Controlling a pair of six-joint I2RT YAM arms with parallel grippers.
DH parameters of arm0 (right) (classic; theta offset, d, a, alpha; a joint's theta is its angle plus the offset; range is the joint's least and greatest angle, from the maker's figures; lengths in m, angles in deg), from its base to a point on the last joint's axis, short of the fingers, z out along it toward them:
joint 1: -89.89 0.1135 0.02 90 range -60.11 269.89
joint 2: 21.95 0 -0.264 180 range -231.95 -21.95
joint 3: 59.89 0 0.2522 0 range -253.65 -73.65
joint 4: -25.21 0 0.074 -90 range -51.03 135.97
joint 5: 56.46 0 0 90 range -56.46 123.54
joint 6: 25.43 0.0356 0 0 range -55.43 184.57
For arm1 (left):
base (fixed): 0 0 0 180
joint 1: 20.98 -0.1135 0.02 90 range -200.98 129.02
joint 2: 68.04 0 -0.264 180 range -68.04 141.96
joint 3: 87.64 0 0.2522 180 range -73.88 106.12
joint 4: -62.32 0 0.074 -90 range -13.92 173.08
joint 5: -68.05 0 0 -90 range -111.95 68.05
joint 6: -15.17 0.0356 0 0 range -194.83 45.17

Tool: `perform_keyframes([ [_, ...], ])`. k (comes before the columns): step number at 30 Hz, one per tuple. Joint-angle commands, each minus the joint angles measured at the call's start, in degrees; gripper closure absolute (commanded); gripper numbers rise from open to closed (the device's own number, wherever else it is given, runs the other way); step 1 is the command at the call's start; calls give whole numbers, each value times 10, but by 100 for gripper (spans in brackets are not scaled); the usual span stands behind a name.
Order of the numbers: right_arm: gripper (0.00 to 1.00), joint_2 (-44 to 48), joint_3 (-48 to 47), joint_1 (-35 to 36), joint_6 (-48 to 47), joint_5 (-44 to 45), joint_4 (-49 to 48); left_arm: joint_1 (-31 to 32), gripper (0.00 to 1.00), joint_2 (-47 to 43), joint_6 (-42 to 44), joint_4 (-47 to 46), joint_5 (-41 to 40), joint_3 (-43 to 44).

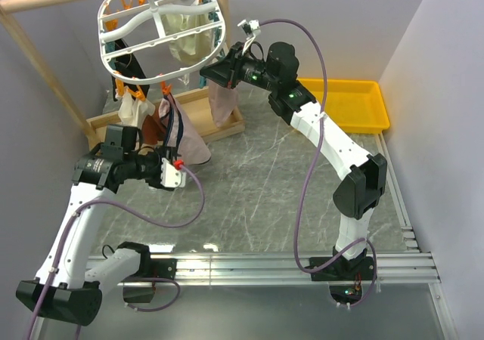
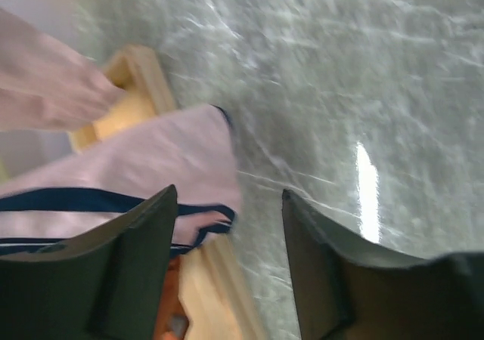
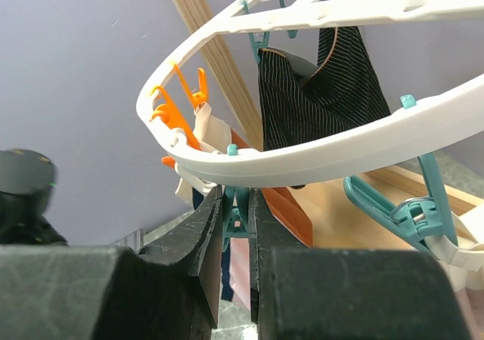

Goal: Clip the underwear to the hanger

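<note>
The white oval hanger [image 1: 162, 34] hangs from a wooden rod. The underwear [image 1: 185, 132], pale pink with navy trim, dangles below an orange clothespin [image 1: 166, 91] at the rack's near edge. My left gripper [image 1: 178, 172] is open at its lower hem. In the left wrist view, the trimmed cloth [image 2: 151, 174] lies beside the left finger, with its edge between the fingers of the gripper [image 2: 229, 196]. My right gripper [image 1: 212, 74] is under the hanger rim [image 3: 302, 166]. This gripper [image 3: 236, 196] is shut on a teal clothespin [image 3: 240, 217]. Another pink cloth [image 1: 221, 102] hangs just below it.
A wooden tray [image 1: 227, 128] sits under the rack and a yellow bin [image 1: 348, 102] stands at the back right. A black striped garment [image 3: 318, 83] and a cream one [image 1: 189, 41] hang on the rack. A second teal pin [image 3: 408, 211] dangles to the right of my right fingers.
</note>
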Motion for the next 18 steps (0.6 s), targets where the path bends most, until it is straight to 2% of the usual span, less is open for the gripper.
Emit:
perform_keyframes([
  [1,100,-1,-14,-8,-9,-25,-17,-13,41,-16,63,24,-16,-51],
  [4,100,-1,-15,-7,-8,-25,-18,-28,46,-43,32,-41,-8,-95],
  [6,100,-1,-14,-8,-5,-26,-21,-38,50,-67,-47,-97,-6,-137],
  [8,100,-1,-14,-9,-3,-28,-23,-60,51,-82,-67,-158,20,-174],
  [10,100,-2,-15,-9,-3,-30,-23,-123,43,-109,-4,-153,59,-197],
  [11,100,-3,-15,-9,-3,-33,-22,-145,41,-119,127,-135,80,-221],
  [12,100,-2,-15,-10,-3,-34,-22,-180,40,-133,193,-112,103,-233],
  [14,100,-3,-16,-10,-3,-37,-22,-197,36,-139,286,-83,118,-244],
  [17,100,-2,-15,-10,-3,-39,-22,-198,28,-129,321,-70,131,-227],
  [18,100,-1,-15,-10,-2,-39,-23,-199,18,-125,337,-71,128,-225],
])
